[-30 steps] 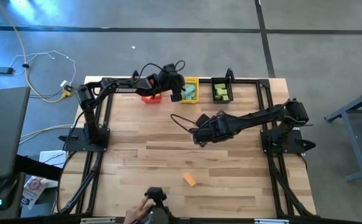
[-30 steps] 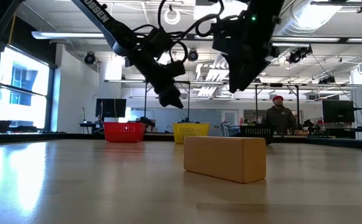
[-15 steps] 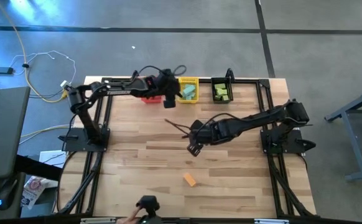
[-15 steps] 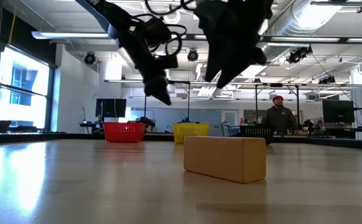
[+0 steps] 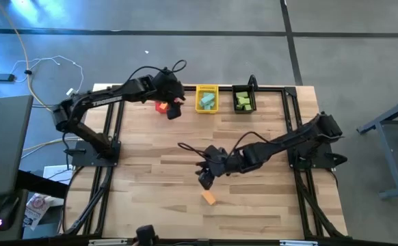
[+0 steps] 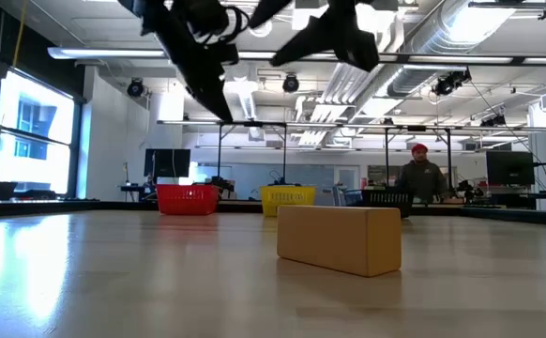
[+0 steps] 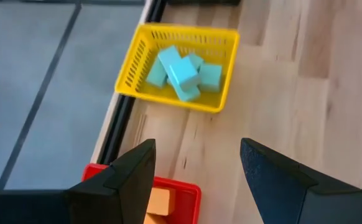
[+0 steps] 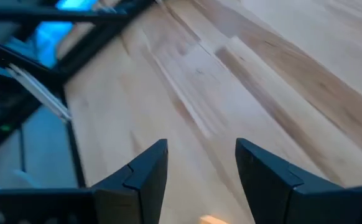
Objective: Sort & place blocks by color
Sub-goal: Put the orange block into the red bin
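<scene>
My left gripper [image 5: 174,111] hangs over the far edge of the table [image 5: 254,205], above the red bin [image 5: 162,106]. Its fingers [image 7: 128,177] stand wide apart with nothing between them. Past them, the left wrist view shows the corner of the red bin with an orange block [image 7: 158,202] inside, and farther off the yellow bin [image 7: 145,46] holding several teal blocks [image 7: 182,73] piled together.

My right gripper [image 5: 205,179] is out over the middle of the table, reaching toward the near side. Its fingers [image 8: 137,174] are parted with bare wood showing between them; it holds nothing.

One orange block [image 5: 208,198] lies alone on the table, just beside the right gripper on its near side, not touching it. In the low view the same block [image 6: 339,238] sits flat on the wood close to the camera, both arms up above it.

The green blocks [image 5: 242,102] are in the black bin [image 5: 243,89], which stands at the far edge next to the yellow bin [image 5: 207,89].

A person [image 6: 423,178] stands in the room beyond the table, behind the bins.
</scene>
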Available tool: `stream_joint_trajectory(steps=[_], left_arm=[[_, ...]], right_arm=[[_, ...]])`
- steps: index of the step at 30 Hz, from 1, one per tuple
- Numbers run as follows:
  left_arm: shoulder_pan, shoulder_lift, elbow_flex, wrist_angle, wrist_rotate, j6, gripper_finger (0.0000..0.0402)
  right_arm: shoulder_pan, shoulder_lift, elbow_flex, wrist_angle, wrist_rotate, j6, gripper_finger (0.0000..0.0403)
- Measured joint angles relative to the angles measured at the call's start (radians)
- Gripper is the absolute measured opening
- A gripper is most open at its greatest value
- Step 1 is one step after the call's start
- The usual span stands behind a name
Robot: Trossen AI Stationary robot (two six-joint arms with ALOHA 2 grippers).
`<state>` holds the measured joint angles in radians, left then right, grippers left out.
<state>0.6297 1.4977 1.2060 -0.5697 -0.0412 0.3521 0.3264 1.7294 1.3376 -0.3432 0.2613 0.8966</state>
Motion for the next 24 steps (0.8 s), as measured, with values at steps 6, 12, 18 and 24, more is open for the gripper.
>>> stream_joint_trajectory(steps=[6, 12, 18, 24], left_arm=[[-0.023, -0.088, 0.000, -0.015, -0.022, 0.003, 0.0219], [-0.023, -0.147, 0.000, -0.001, -0.022, -0.001, 0.0219], [-0.023, -0.151, 0.000, -0.002, -0.019, -0.001, 0.0219], [-0.023, -0.148, 0.000, -0.002, -0.018, -0.023, 0.0219]], right_arm=[[0.063, 0.022, 0.065, 0.025, 0.083, 0.046, 0.0174], [0.091, 0.110, 0.222, -0.177, 0.105, 0.097, 0.0174], [0.095, 0.210, 0.364, -0.439, 0.080, 0.203, 0.0174], [0.096, 0.291, 0.447, -0.540, 0.008, 0.233, 0.0174]])
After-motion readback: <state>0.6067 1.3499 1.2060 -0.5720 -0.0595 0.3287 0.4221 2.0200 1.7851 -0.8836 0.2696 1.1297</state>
